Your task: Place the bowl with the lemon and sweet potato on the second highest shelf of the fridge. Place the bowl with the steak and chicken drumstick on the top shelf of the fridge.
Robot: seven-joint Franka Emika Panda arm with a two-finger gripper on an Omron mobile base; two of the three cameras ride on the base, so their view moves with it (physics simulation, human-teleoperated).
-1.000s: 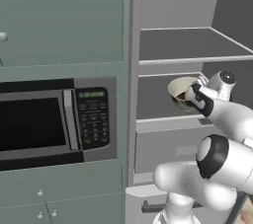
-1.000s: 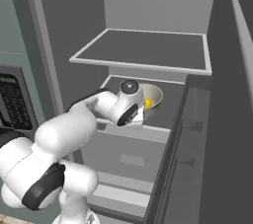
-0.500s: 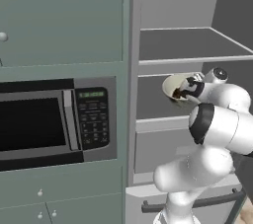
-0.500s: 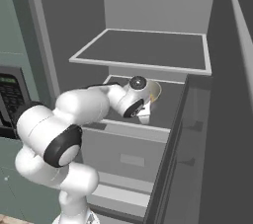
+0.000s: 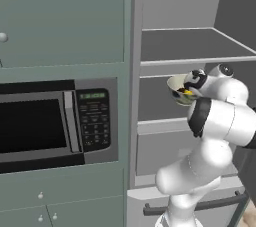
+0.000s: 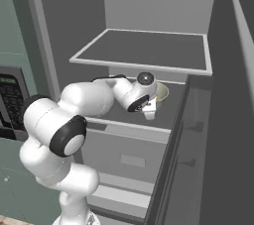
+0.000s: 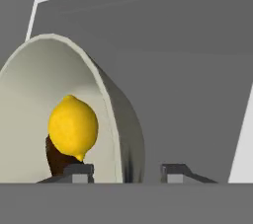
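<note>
So the pale, round, thin-walled bowl (image 7: 59, 114) sat on the flat grey second highest shelf (image 6: 171, 112) of the tall grey-green fridge (image 5: 175, 46), one level under the top shelf (image 6: 144, 50), with the small bright yellow lemon (image 7: 73, 127) and a dark brown lump behind it, probably the sweet potato (image 7: 57, 159). In the hand view the end effector (image 7: 127, 172) straddled the bowl's rim, one tip inside and one outside; the jaws looked parted with a gap to the wall, so I read it as open and not pinching. My guess was the bowl was stiff, fairly light and smooth, so a bit slippery; the rim was the obvious place to grab, kept level because the lemon would roll.
</note>
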